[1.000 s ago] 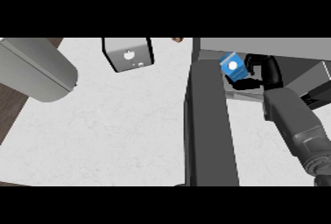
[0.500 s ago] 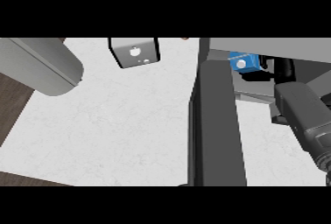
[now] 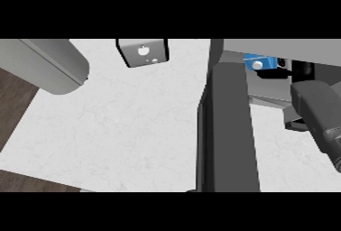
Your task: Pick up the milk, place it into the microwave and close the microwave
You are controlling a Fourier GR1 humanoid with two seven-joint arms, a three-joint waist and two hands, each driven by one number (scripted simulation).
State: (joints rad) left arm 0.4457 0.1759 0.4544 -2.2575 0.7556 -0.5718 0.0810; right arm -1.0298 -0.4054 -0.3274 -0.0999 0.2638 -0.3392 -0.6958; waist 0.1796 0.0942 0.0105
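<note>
The right hand (image 3: 288,71) is inside the microwave (image 3: 279,46), beside the milk (image 3: 258,62); I cannot tell its grip. The open door (image 3: 226,131) stands near.

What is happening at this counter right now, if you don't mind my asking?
The robot's right arm reaches into the open microwave, where the blue milk carton sits. Its right hand is close beside the carton; whether it holds it is unclear. The microwave door is open. A large grey object shows at upper left.
</note>
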